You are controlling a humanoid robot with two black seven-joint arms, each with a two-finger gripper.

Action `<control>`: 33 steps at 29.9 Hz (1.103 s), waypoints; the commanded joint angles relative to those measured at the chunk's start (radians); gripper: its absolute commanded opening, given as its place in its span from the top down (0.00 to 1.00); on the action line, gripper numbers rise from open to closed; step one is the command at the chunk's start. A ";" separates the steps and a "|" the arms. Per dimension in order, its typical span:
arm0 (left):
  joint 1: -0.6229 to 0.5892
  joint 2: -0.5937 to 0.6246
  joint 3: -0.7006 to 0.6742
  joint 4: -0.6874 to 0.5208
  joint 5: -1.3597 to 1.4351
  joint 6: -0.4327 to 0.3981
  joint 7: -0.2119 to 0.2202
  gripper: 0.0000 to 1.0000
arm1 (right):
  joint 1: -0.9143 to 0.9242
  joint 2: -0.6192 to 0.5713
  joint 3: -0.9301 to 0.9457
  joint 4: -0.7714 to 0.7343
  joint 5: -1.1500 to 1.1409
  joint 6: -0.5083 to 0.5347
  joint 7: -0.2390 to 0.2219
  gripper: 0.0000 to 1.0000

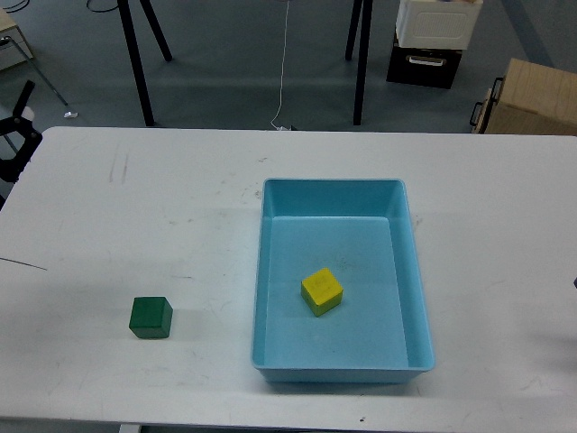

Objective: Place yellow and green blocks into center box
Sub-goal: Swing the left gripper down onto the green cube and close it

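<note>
A yellow block [321,291] lies inside the light blue box [331,188] at the middle of the white table, near the centre of the box floor. A green block [151,317] sits on the table to the left of the box, well apart from it. Of my left gripper only a dark finger [18,135] shows at the far left edge, far above and to the left of the green block. Its jaws cannot be made out. My right gripper is out of view, apart from a tiny dark sliver at the right edge.
The white table [162,207] ends at its far edge near the top. Beyond it on the floor stand black stand legs [137,63], a cardboard box [532,95] and a white-and-black case [433,36]. A thin cable crosses the left edge.
</note>
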 commanded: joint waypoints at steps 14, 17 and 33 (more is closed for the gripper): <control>-1.309 0.019 1.543 0.063 0.418 0.000 0.043 0.00 | 0.020 0.024 -0.003 -0.007 0.000 0.000 0.000 0.00; -1.507 -0.065 1.792 0.060 0.539 0.000 0.072 0.00 | 0.020 0.027 -0.002 -0.007 0.000 0.000 0.000 0.00; -1.481 -0.165 2.126 0.080 0.771 0.033 0.086 0.01 | 0.006 0.028 -0.010 -0.021 0.000 0.000 0.000 0.01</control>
